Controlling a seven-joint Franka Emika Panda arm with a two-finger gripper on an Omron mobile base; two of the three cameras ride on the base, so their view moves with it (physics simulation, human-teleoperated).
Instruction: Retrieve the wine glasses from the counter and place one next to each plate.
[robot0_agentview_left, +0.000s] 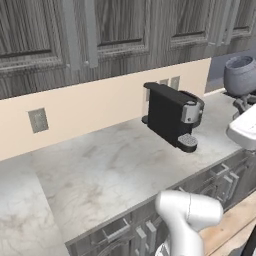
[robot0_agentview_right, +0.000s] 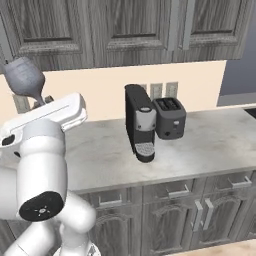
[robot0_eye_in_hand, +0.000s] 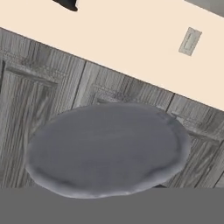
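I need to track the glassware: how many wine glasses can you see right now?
1. A wine glass is up in the air at the end of the arm, in front of the upper cabinets, tilted; the hand view looks at its foot. A second glass may be out of frame.

pale marbled counter (robot0_agentview_left: 105, 170) under a black coffee machine (robot0_agentview_left: 172, 115); behind it a peach backsplash (robot0_agentview_left: 90, 107), dark grey woodgrain cabinets (robot0_agentview_left: 120, 25) above; bluish-grey wine glass (robot0_agentview_right: 25, 77).
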